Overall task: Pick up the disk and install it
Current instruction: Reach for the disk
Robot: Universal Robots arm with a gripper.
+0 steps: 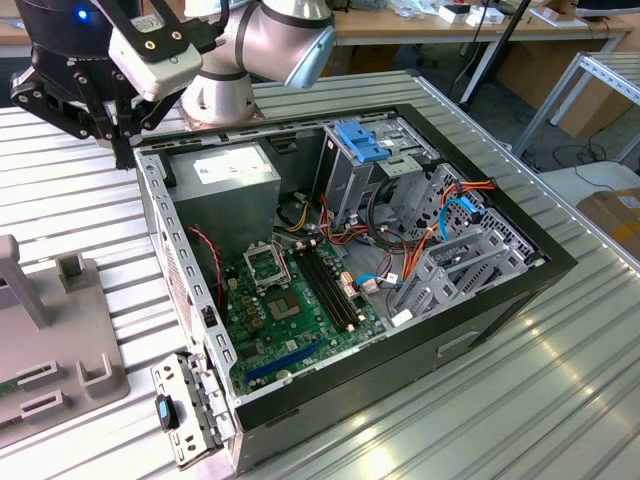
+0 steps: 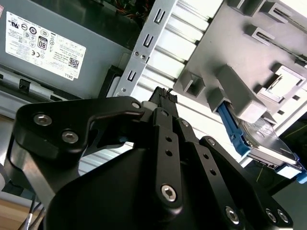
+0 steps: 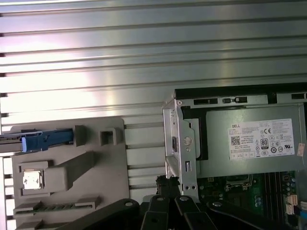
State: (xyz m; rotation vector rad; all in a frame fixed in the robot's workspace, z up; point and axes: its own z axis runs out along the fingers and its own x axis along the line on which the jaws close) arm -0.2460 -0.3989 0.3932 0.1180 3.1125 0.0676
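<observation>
Tool (image 3: 167,182) closed, tips pressed together with nothing between them, poised over the ribbed desk (image 3: 144,57) at the exterior view's far left, just off a corner of the open computer case (image 1: 480,300). Disk (image 3: 41,140) untouched, seated in the grey fixture (image 3: 72,191), well apart from the tool, on the side away from the case.

The exterior view looks obliquely down from mid distance on the open computer case (image 1: 500,310), centre frame, standing on the ribbed table (image 1: 560,400), with the arm (image 1: 270,40) at upper left; the first wrist view faces straight down at the table, past the gripper (image 3: 168,182); the second wrist view sits close behind that gripper (image 2: 163,98), tilted, its black links large in the foreground; all three views share the power supply (image 1: 235,170) (image 2: 43,43) (image 3: 254,139) and the grey fixture (image 1: 60,330) (image 2: 249,43) (image 3: 67,158).
</observation>
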